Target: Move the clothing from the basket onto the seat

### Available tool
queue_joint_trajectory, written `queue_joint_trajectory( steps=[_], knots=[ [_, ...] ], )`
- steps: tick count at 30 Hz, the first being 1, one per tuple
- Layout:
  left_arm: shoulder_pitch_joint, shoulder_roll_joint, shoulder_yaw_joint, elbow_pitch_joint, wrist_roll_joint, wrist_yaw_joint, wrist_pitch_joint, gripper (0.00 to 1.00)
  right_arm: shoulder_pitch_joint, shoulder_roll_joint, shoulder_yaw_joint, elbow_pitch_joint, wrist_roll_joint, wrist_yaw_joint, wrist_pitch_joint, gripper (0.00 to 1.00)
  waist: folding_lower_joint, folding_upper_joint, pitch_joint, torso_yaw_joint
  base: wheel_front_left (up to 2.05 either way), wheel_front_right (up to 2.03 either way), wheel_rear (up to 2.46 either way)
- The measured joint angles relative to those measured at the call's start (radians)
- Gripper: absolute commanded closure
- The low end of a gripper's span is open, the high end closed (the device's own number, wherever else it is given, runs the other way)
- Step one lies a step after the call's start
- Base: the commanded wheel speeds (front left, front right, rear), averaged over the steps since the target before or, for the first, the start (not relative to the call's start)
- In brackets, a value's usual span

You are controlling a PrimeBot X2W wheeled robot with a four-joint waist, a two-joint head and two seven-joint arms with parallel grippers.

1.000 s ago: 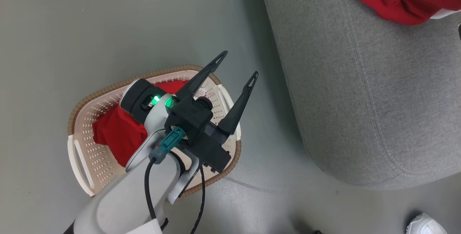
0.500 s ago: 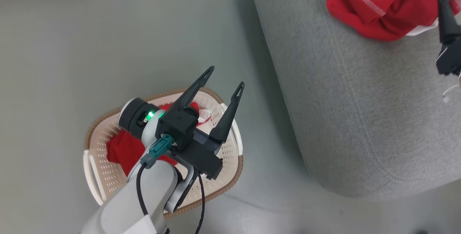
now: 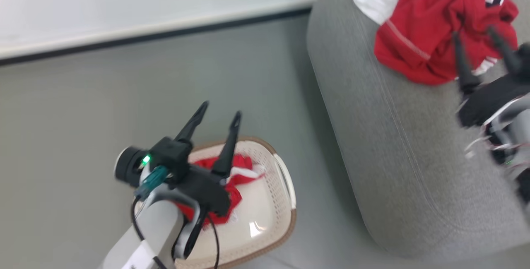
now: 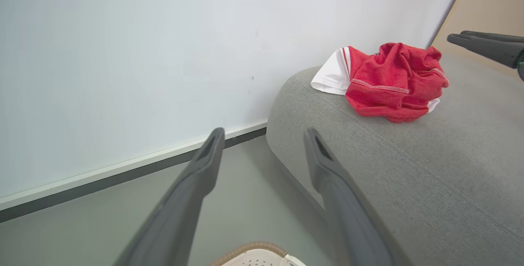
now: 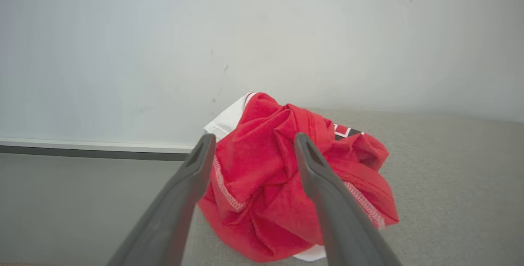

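One red garment (image 3: 418,33) with a white panel lies crumpled on the light-grey seat (image 3: 414,157); it is also in the left wrist view (image 4: 389,82) and the right wrist view (image 5: 278,192). The second red garment (image 3: 234,169) sits in the cream basket (image 3: 290,219), partly hidden by my left arm. My left gripper (image 3: 220,110) hangs open above the basket's far side, holding nothing (image 4: 265,131). My right gripper (image 3: 474,33) is open just in front of the garment on the seat, its fingers apart and holding nothing (image 5: 255,136).
A white wall (image 3: 124,4) with a dark baseboard (image 3: 165,33) runs behind the grey floor (image 3: 83,95). The basket stands on the floor a short way left of the seat's rounded front edge. The basket's brown rim (image 4: 254,247) shows below my left fingers.
The head camera has tilted up, bringing the wall into view. My right gripper has come in over the seat by the garment there. My left gripper stays open above the basket.
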Motion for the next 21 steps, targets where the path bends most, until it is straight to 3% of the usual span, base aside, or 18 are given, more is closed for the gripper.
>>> queue_joint_trajectory(
  steps=[11, 21],
  knots=[
    [0.136, 0.016, 0.091, 0.041, -0.054, 0.016, -0.011, 0.0, 0.213, 0.082, -0.016, -0.119, 0.0, -0.063, 0.0, 0.0, -0.0001, 0.0, -0.157, 0.074, 0.0, 0.0, 0.0],
    [0.31, 0.066, 0.183, -0.003, -0.067, 0.034, -0.012, 0.0, 0.437, 0.131, -0.021, -0.311, -0.03, -0.152, 0.0, 0.0, 0.0, 0.0, -0.293, 0.128, 0.0, 0.0, 0.0]
  ],
)
